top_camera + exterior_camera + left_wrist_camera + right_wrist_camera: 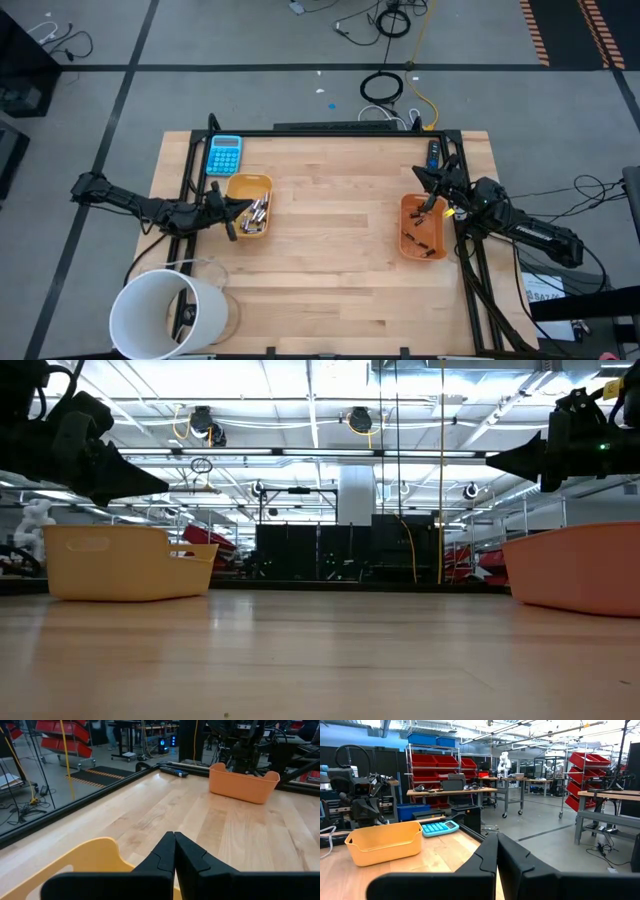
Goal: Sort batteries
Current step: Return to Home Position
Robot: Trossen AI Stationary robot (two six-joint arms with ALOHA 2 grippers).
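Batteries point(257, 213) indistinct in yellow tray point(249, 178), orange tray point(424, 257)

- Left arm point(130, 203): extended from the left side, reaching inward and nearly straight.
- Left gripper point(174, 835): two dark fingers pressed together, tips touching; held level, raised.
- Right arm point(530, 230): extended from the right side, angled inward.
- Right gripper point(497, 836): fingers closed against each other, nothing between them; held level, raised.

- The yellow tray point(250, 179) holds silvery-grey batteries point(257, 213).
- The orange tray point(404, 222) holds dark batteries point(421, 240).
- The calculator point(224, 155) is bright blue.
- The desk point(330, 260) is pale wood, striped with plank grain.
- The bucket point(150, 310) is white.
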